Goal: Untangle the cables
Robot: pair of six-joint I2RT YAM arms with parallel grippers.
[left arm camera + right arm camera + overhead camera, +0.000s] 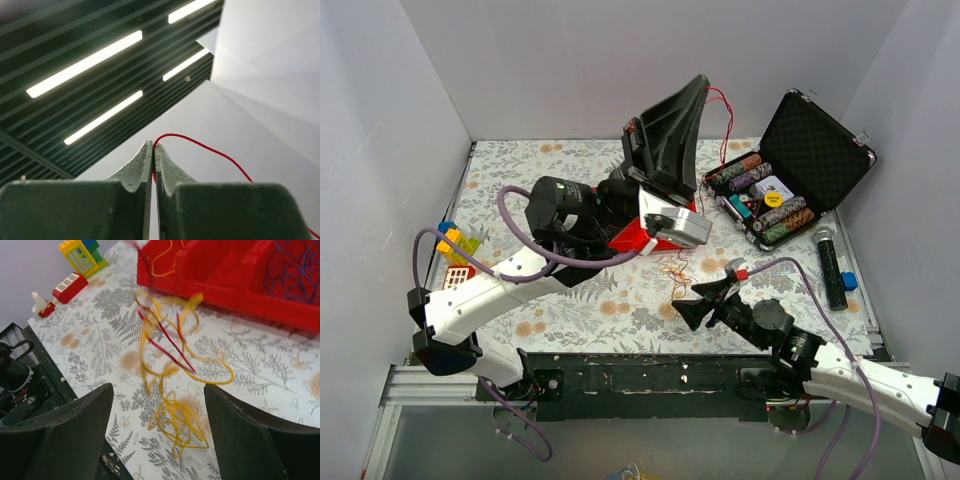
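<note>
My left gripper [703, 85] is raised high above the table, shut on a thin red cable [726, 115] that hangs from its tips toward the table. In the left wrist view the jaws [153, 148] pinch this red cable [200, 145] against the ceiling. My right gripper [685, 298] is open, low over a tangle of yellow cables [672, 272]. In the right wrist view the open gripper [158, 387] frames the yellow tangle [175, 415], with red strands [167, 337] running through its upper loops. Purple-blue cables [290, 270] lie in a red bin [240, 290].
The red bin [645, 238] sits mid-table under the left arm. An open black case of poker chips [790, 185] stands at the right, with a black cylinder [830, 265] and a blue block [848, 281] beside it. Toy bricks [455, 250] lie at the left edge.
</note>
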